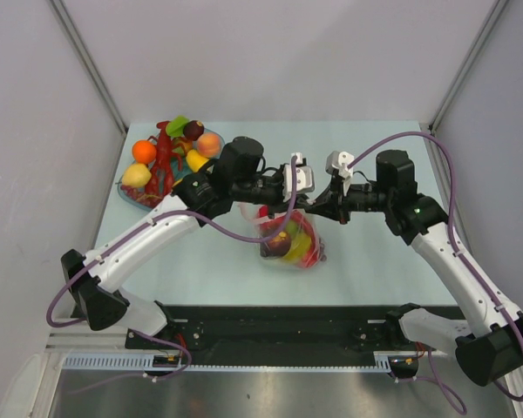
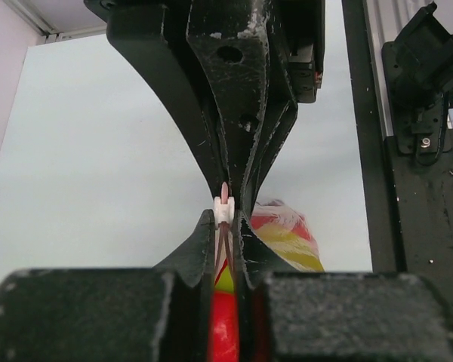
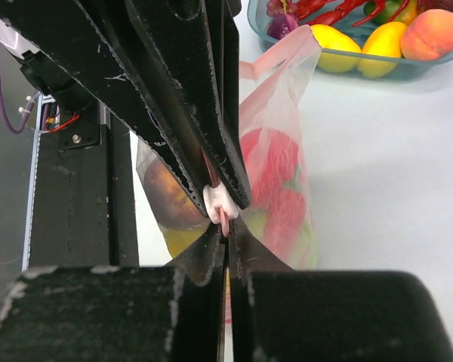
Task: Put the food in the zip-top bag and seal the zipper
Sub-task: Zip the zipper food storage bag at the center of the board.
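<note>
The zip-top bag (image 1: 268, 228) hangs mid-table with food (image 1: 289, 244) inside: red, yellow and dark purple pieces. Both grippers meet nose to nose over its mouth. My left gripper (image 2: 225, 220) is shut on the pink zipper (image 2: 224, 192), right behind a small white slider (image 2: 223, 209). My right gripper (image 3: 227, 225) is shut on the same strip from the other side, touching the slider (image 3: 217, 202). In the top view the left gripper (image 1: 295, 196) and right gripper (image 1: 321, 207) sit just above the bag. Red food (image 3: 275, 173) shows through the bag (image 3: 287, 90).
A blue-rimmed dish (image 1: 127, 190) at the back left holds more toy fruit: an orange (image 1: 144, 151), a lemon (image 1: 137, 175), a red lobster (image 1: 164, 161), a peach (image 1: 209, 144). The same dish (image 3: 302, 66) lies just behind the bag in the right wrist view. The black base rail (image 1: 288, 326) runs along the near edge.
</note>
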You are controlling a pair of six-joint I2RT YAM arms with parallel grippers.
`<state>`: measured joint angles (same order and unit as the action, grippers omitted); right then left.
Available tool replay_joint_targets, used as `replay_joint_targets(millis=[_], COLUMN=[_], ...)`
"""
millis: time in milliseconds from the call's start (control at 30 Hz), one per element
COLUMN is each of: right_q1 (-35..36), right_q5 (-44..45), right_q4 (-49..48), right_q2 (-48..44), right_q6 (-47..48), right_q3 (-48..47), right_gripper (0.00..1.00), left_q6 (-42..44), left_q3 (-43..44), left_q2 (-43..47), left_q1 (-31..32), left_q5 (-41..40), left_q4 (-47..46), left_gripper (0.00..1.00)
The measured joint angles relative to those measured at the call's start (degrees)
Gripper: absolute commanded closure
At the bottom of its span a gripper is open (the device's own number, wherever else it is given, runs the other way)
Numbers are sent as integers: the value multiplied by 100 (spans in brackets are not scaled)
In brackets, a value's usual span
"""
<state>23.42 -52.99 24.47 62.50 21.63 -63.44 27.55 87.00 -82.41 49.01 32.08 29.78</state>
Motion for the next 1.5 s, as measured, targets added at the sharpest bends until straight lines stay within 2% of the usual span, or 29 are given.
replay_joint_targets(millis=[267,567,1067,1500], right_q1=[-114,-391,-1307,-1598], right_q5=[-87,-146,-525,-643], right_q4=[57,57,142,343], right_q2=[-4,-28,-330,-592], right_q6=[0,-46,-101,-11], right_q3=[11,44,227,238], right_gripper=[100,100,100,100], left_q6=[33,168,466,898], left_q3=[-166,-411,-1045,-940], left_q2=[57,155,778,922], left_q1=[-50,-452,-1036,-1410], left_q5=[17,66,-101,-197], left_q4=[-140,37,505,988], left_gripper=[96,96,96,97])
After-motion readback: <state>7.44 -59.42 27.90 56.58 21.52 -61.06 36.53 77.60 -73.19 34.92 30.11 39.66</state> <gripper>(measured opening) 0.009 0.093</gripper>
